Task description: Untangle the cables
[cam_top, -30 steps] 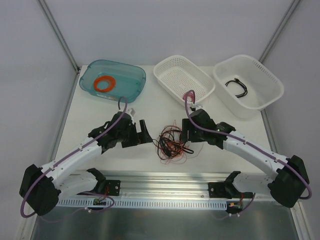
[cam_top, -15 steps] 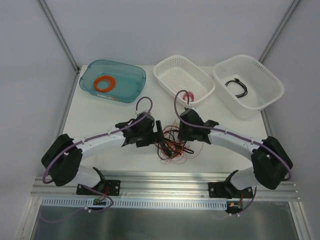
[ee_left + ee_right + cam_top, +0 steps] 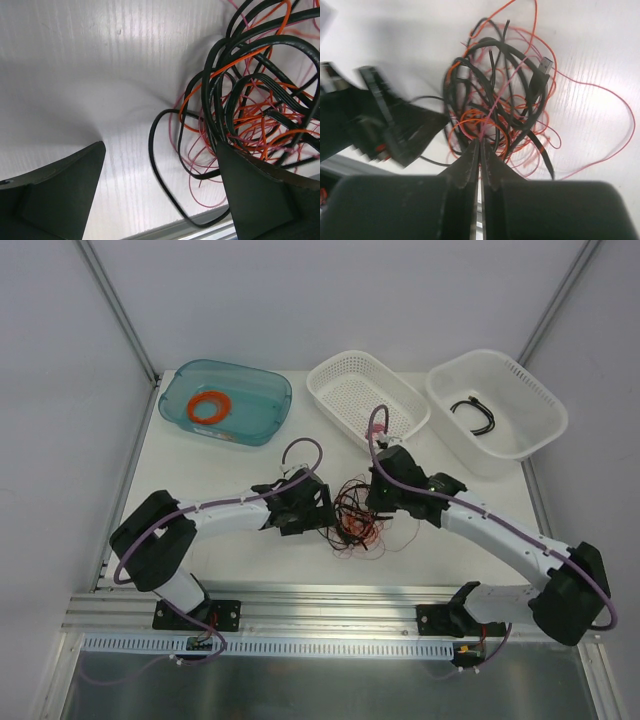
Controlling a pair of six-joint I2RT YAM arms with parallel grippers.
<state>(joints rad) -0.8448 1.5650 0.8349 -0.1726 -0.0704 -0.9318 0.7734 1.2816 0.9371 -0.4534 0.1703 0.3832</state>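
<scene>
My right wrist view alone shows my right gripper [image 3: 481, 144] pinched shut on a strand of the cables [image 3: 505, 100]; my left gripper [image 3: 161, 147] gapes wide, empty, beside them.

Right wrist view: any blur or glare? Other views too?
Right wrist: left arm smeared with blur at the left edge, cables crisp, table glaring upper right. Left wrist: cables sharp, soft shadow and a bright patch on the table. Top external: sharp, evenly lit.

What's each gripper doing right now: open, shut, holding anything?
Left gripper: open, jaws wide, holding nothing.
Right gripper: shut, jaws pinching a strand of the tangle of thin black, red and orange cables.
</scene>
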